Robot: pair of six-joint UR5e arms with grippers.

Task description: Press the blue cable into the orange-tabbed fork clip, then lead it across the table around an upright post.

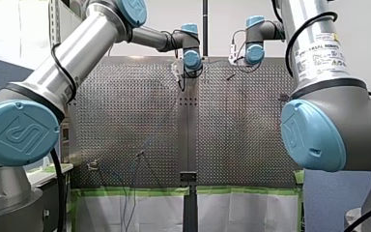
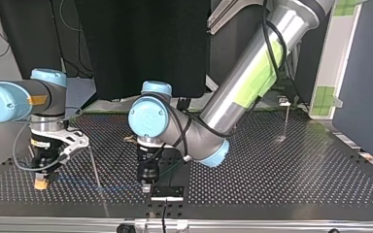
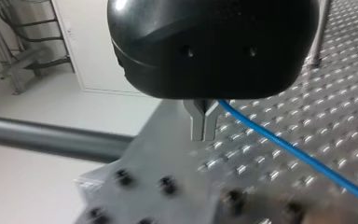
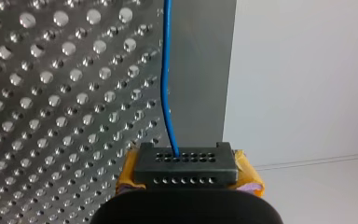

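The blue cable (image 2: 97, 185) runs low over the perforated table between my two grippers in the top view. My left gripper (image 2: 147, 186), black with metal fingers (image 3: 198, 125), is shut, and the cable (image 3: 289, 150) comes out beside its fingers and trails away over the table. My right gripper (image 2: 41, 183) has yellow pads (image 4: 127, 173) shut on a black perforated block (image 4: 186, 165), where the cable (image 4: 166, 79) ends. A thin upright post (image 2: 286, 121) stands far back at the top view's right. A small orange-tinted part (image 2: 130, 140) sits behind my left arm.
A black bracket (image 2: 167, 191) sits at the table's near edge in the top view, beside my left gripper. A bolted metal plate (image 3: 158, 163) lies under the left fingers. A thin slanted rod (image 2: 97, 179) stands between the grippers. In the front view both wrists hang over the table's far edge (image 1: 198, 60).
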